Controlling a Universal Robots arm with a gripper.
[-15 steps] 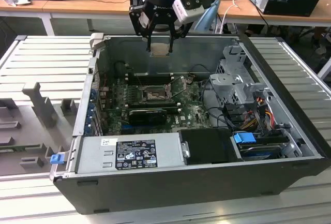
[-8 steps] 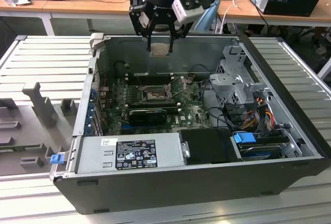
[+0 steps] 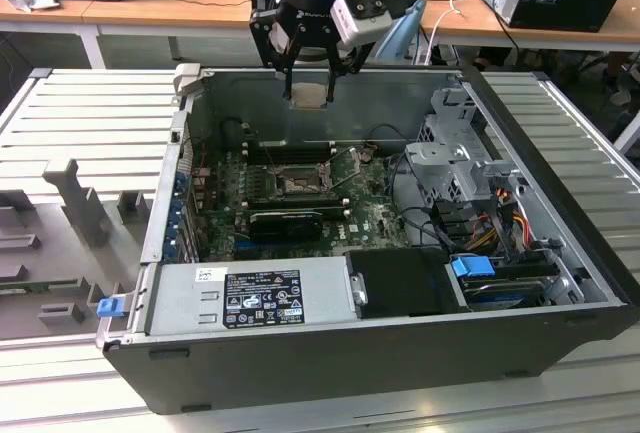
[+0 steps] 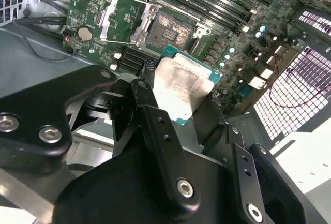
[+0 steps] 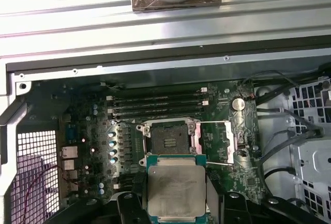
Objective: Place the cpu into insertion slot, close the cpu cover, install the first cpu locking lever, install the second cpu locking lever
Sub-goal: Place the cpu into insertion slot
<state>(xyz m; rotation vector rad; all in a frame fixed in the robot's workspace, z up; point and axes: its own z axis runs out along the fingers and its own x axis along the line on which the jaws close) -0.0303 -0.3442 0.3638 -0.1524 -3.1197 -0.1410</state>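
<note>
Closest to the lens in the second wrist view are the black links of the gripper (image 4: 183, 100). Its fingers (image 4: 140, 89) are pinched on opposite edges of the cpu (image 4: 183, 87), whose pale metal top faces the camera.

Standing back, at the exterior view's left I see a grey moulded tray (image 3: 70, 203) beside the open computer case (image 3: 330, 363). Towards the middle, the gripper hangs near the case's far wall with the cpu held clear above the motherboard (image 3: 375, 215), not yet down. Below it the insertion slot (image 3: 298, 185) sits bare. In the first wrist view the cpu cover (image 5: 214, 141) lies swung open just beside the slot. At the exterior view's right stand the drive cage (image 3: 465, 168) and its coloured cables (image 3: 500, 213).

I'd judge the first step is in hand: bringing the cpu to the insertion slot. Seating it calls, I think, for a level cpu, squared to the slot's frame and lowered gently so no pin bends. The later steps are not begun.
</note>
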